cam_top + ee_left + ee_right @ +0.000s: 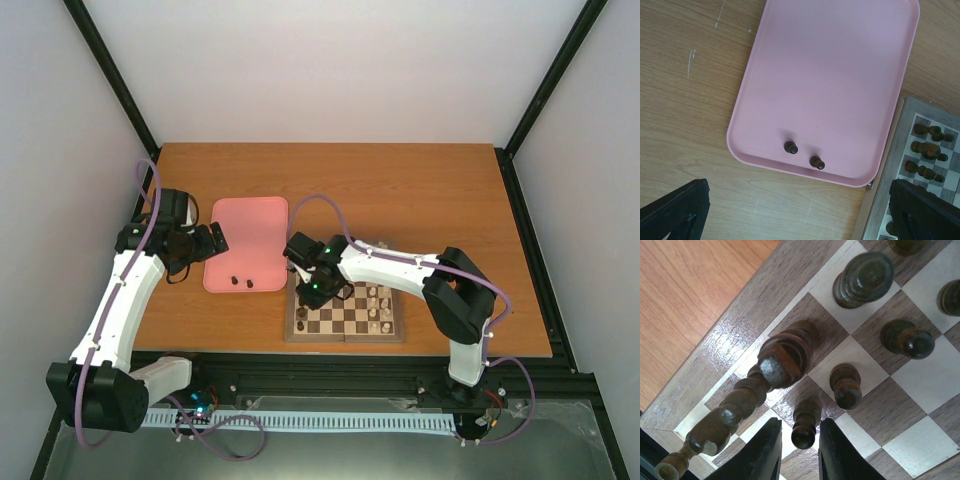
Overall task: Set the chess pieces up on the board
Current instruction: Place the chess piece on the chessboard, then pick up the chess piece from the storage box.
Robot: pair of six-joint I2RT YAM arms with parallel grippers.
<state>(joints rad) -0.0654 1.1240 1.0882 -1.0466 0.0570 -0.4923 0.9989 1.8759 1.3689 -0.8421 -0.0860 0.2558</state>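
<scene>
- The right gripper (799,429) straddles a dark pawn (806,415) that stands near the 9 o'clock edge of the board (715,350). A sliver of light shows beside the pawn, so I cannot tell whether it is pinched or merely flanked.
- Risk: a tall piece (785,357) stands close at the pawn's 11 o'clock and a second pawn (845,385) at its 2 o'clock. Fingers that spread or rise askew could topple either one, and with it the crowded row.
- Risk: if the pawn clings to one finger, it may tip as the gripper lifts.
- The left gripper (799,200), spread wide, hangs over the 9 o'clock rim of the tray (830,75), in which two pieces (791,147) stand upright.
- The pieces are glossy dark-brown turned wood. They look small, slim and easy to upset.
</scene>
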